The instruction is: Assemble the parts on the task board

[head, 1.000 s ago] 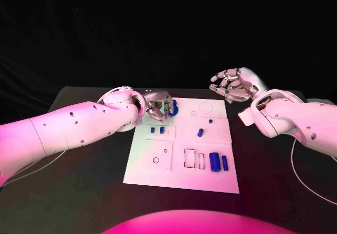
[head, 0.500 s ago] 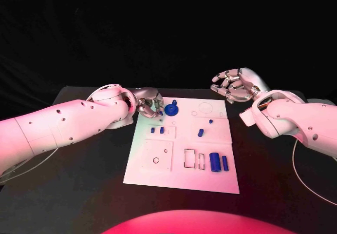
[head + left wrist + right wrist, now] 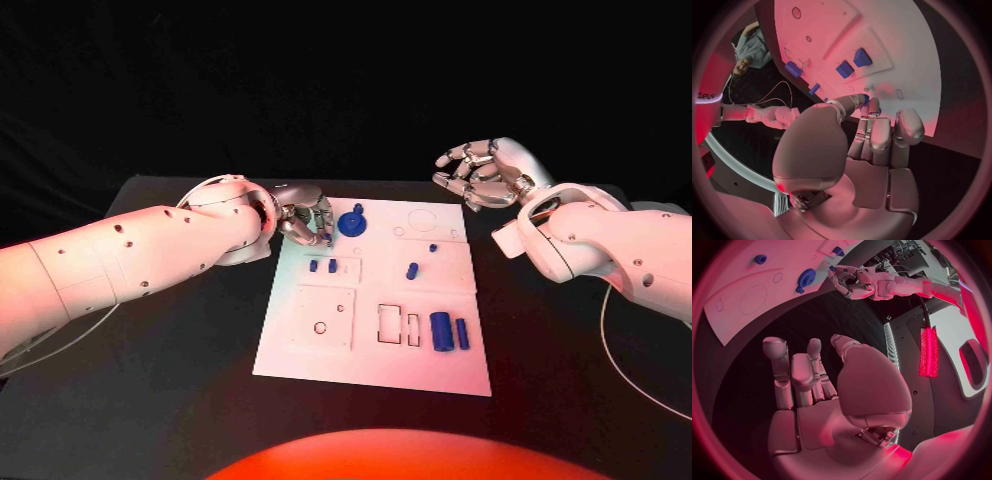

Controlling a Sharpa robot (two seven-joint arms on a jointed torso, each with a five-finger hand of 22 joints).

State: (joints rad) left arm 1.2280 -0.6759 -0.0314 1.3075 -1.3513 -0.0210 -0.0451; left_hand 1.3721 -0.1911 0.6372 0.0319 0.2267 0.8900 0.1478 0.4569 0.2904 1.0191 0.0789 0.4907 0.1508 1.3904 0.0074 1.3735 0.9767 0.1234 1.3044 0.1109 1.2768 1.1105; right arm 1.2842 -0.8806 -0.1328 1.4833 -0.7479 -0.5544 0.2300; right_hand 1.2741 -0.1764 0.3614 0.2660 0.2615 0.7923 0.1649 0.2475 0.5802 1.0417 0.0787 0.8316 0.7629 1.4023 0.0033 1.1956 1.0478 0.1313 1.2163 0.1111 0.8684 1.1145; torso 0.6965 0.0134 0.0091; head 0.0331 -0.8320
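A black table [image 3: 173, 380] carries the white task board [image 3: 378, 300] before me, blue parts [image 3: 450, 332] in its near-right recesses. My left robot hand [image 3: 306, 222], fingers curled on a small blue part, sits at the board's far-left corner beside a blue round part [image 3: 355, 222]. My right robot hand [image 3: 480, 175] hovers far right, fingers spread, holding nothing.

Board [image 3: 372, 360]: centre of the table [image 3: 159, 400], long side running away from the robot.
Round part [image 3: 356, 221]: far left corner of the board, just beside the left hand [image 3: 306, 222].
Two small parts [image 3: 323, 266]: side by side, left half, nearer than the round part.
Two cylinders [image 3: 450, 333]: near right area, side by side.
Right hand [image 3: 480, 174]: beyond the board's far right corner.
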